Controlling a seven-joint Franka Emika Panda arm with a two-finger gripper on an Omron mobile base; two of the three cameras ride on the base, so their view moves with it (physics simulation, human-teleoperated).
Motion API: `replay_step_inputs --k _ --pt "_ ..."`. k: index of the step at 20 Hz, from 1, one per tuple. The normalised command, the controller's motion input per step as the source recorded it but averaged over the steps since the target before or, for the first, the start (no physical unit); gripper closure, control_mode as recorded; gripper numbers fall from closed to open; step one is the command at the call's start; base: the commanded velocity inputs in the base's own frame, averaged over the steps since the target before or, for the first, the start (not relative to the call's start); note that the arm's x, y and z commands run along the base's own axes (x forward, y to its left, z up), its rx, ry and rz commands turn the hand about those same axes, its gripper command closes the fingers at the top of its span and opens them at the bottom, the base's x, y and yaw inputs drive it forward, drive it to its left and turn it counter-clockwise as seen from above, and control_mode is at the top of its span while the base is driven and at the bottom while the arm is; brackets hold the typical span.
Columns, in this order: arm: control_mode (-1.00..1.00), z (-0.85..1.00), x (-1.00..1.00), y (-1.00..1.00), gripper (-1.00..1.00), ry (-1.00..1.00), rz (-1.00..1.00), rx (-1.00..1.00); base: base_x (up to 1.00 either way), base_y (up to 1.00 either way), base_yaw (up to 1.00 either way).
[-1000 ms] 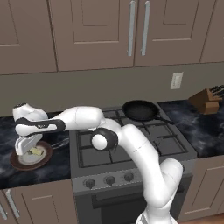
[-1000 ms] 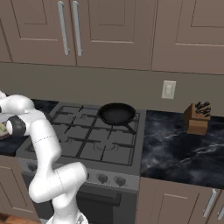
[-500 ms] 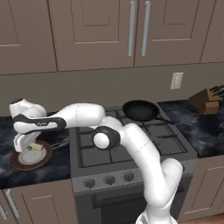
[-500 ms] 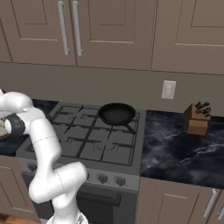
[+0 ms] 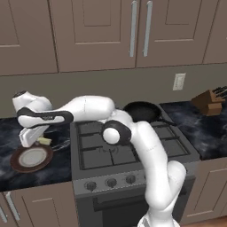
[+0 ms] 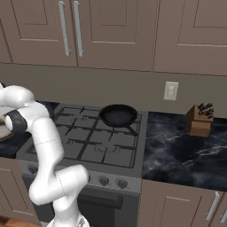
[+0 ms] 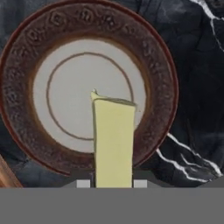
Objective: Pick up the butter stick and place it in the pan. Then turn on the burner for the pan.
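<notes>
Two-finger gripper [image 7: 109, 183] pinches the small pale-yellow butter stick [image 7: 113, 144] at its near end, jaws tight against its two long sides; bar juts forward between them; below it, apart, sits the round brown-rimmed white plate [image 7: 26, 70] on dark marbled counter [image 7: 197, 87]. Likely raised so it can travel; round black frying pan [image 5: 142, 111] waits on the stove's far burner, well away from the plate.

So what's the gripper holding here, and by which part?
The butter stick, pinched at its near end between the closed fingers, lifted above the plate.
</notes>
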Motion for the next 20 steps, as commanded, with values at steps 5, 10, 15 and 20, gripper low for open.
replay_step_inputs --k 5,10,15,20 --pt "-1.00 0.01 -0.07 -0.87 1.00 0.00 -0.09 0.04 0.00 0.00 0.00" --pt "-1.00 0.00 -0.26 -0.92 1.00 0.00 -0.09 0.07 0.00 0.00 0.00" --pt "-1.00 0.11 -0.27 -0.98 1.00 0.00 -0.14 0.11 0.00 0.00 0.00" --pt "-1.00 0.06 -0.16 -0.98 1.00 -0.02 -0.15 0.08 0.00 0.00 0.00"
